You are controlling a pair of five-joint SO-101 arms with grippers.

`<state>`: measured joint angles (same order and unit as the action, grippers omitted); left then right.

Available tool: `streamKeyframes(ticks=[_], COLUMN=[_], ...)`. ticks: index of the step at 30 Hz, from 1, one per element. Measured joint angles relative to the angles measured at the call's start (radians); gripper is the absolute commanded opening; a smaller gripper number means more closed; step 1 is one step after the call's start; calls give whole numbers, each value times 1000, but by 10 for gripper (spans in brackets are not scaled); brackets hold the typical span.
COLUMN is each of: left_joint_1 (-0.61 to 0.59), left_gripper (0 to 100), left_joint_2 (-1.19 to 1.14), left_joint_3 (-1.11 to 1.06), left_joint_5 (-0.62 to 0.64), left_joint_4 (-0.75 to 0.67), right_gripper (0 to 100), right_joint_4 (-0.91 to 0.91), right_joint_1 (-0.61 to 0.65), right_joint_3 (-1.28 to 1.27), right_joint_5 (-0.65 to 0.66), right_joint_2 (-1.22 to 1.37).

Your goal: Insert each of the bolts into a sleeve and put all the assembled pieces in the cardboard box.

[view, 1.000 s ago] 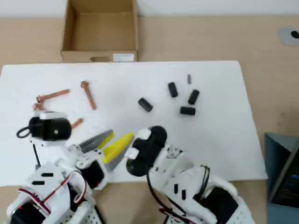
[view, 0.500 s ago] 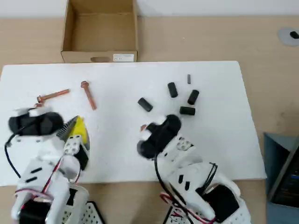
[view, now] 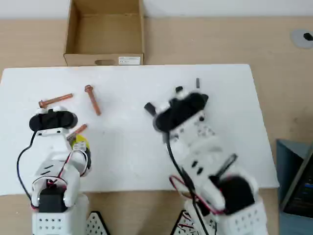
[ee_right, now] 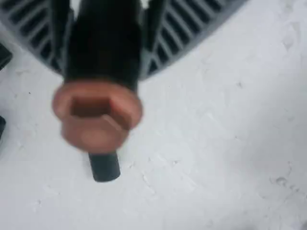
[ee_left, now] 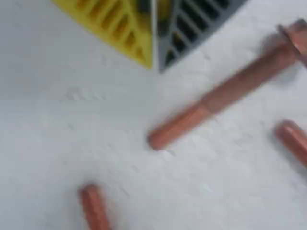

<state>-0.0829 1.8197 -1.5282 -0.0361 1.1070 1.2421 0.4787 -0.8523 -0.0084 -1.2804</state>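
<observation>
Right fingers (ee_right: pixel 192 28) are clamped on a black sleeve (ee_right: pixel 103 43). A copper bolt head (ee_right: pixel 96 115) sits at its near end, so that reads as one bolt seated in one sleeve. It hangs above the sheet (view: pixel 234 147), with a loose sleeve (ee_right: pixel 104 166) lying right under it.

Left fingers (ee_left: pixel 115 24) are tips together with nothing between them, just beside a bare bolt (ee_left: pixel 225 91).

Your status, as I judge it:
- Box (view: pixel 105 58): looks empty, nothing delivered.
- One assembly apparently made, not yet boxed. It's well apart from the box.
- Four bolts lie loose on the sheet's left side (view: pixel 55 100), (view: pixel 92 99), (view: pixel 80 129).
- Other sleeves (view: pixel 149 107) lie around the right arm, partly hidden, so I can't count them.

Early days: most of the pairing and all of the boxing are left.
</observation>
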Motion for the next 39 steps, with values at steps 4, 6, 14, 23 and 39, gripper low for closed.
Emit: streamKeyframes(ticks=[4, 6, 14, 23, 39], left_joint_1=[-46, -55, -60, -60, -60], left_gripper=[2, 2, 2, 2, 2], left_joint_2=[0, 0, 0, 0, 0], left_joint_3=[-78, -109, -144, -144, -144], left_joint_5=[0, 0, 0, 0, 0], left_joint_4=[-78, -103, -120, -120, -120], right_gripper=[9, 9, 9, 9, 10], right_joint_4=[-38, -69, -140, -307, -376], right_joint_1=[0, -6, -9, -9, -51], right_joint_3=[193, 285, 595, 898, 1646], right_joint_5=[0, 0, 0, 0, 5], right_joint_2=[247, 364, 773, 1188, 1967])
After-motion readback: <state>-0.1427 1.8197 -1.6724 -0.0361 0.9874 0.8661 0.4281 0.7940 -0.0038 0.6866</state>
